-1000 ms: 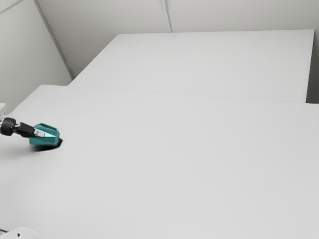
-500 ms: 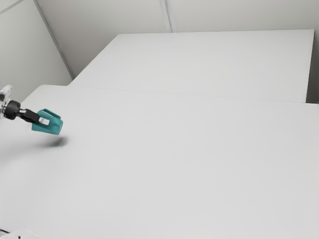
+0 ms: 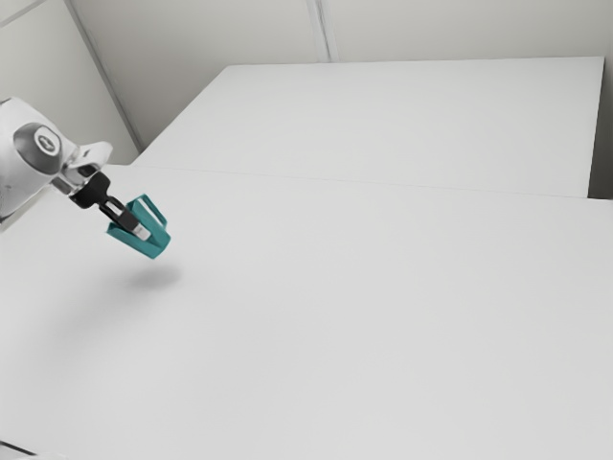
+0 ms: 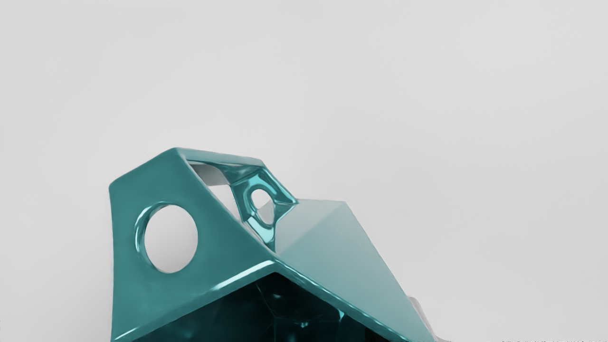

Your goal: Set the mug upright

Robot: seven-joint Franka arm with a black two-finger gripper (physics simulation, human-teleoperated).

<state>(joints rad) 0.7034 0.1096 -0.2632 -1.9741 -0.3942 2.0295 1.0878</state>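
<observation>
Mug [image 3: 156, 241], pinched between the jaws, has risen off the table [image 3: 335, 316] and tipped closer to upright (it still leans), so the righting looks partway along, with levelling and lowering probably left.

Wide passage beside the raised mug, walls at the back

We had a gap beneath the tilted mug [image 3: 151, 246], held off the worktop [image 3: 383, 316] by our gripper [image 3: 142, 232]. Toward the exterior view's right, the worktop's flat surface gave us a broad lane to pass over. Our arm [image 3: 24, 158] blocked the exterior view's left. The mug's angular handle [image 4: 218, 155] jutted outward, a snag on that side, and pale walls [image 3: 431, 29] closed off the far end.
</observation>
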